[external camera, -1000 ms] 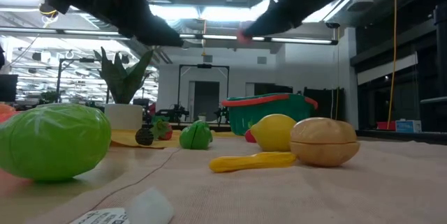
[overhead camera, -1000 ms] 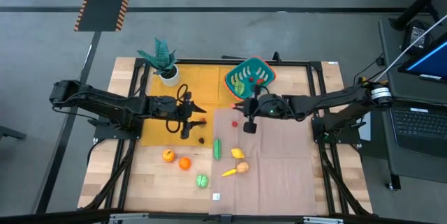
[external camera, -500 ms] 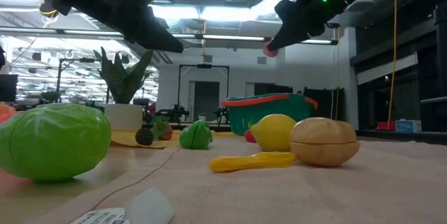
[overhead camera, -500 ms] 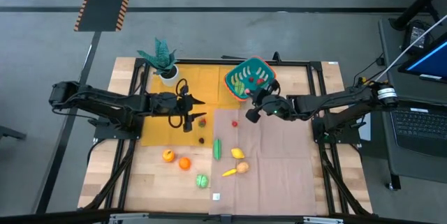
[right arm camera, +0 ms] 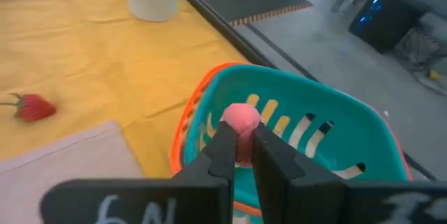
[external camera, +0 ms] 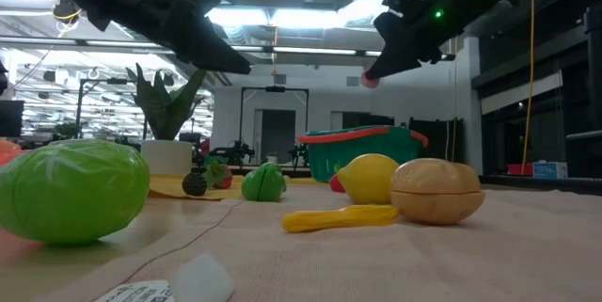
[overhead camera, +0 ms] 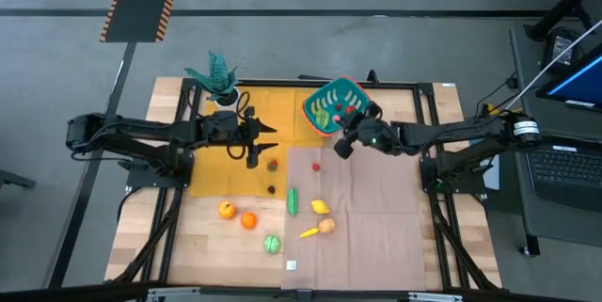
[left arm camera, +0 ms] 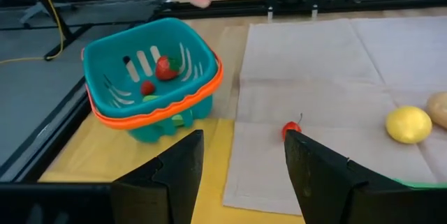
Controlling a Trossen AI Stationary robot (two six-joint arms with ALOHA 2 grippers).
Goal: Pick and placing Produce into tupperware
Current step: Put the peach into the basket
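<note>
The tupperware (overhead camera: 335, 104), teal with an orange-red rim, stands at the table's far middle and holds a few pieces of produce, among them a strawberry (left arm camera: 166, 67). My right gripper (overhead camera: 340, 150) hangs in the air just short of its near rim, shut on a small pink round piece (right arm camera: 241, 121). My left gripper (overhead camera: 265, 144) is open and empty above the yellow mat, left of the tupperware. More produce lies loose on the table: a strawberry (overhead camera: 272, 163), a small red piece (overhead camera: 316, 165), a lemon (overhead camera: 321, 207), oranges (overhead camera: 237, 214) and a green cabbage (overhead camera: 272, 243). My right gripper pinches the pink round piece (external camera: 372, 80) between its two fingers, at their free ends, so most of it sticks out past the tips. The fingers slant downward toward the tupperware. The piece is lifted well clear of the table, over the tupperware's near rim (right arm camera: 199, 105).
A teal plant in a white pot (overhead camera: 226, 101) stands at the mat's far left corner. A beige cloth (overhead camera: 376, 217) covers the table's right half and carries a cucumber (overhead camera: 293, 200), a banana (overhead camera: 308, 232) and a potato (overhead camera: 326, 226). A black frame rail (overhead camera: 423, 133) borders the table.
My right gripper has carried the pink piece toward the table's far edge, up to the tupperware, rolling its wrist on the way. My left gripper, still open, has swung toward the far edge above the yellow mat.
</note>
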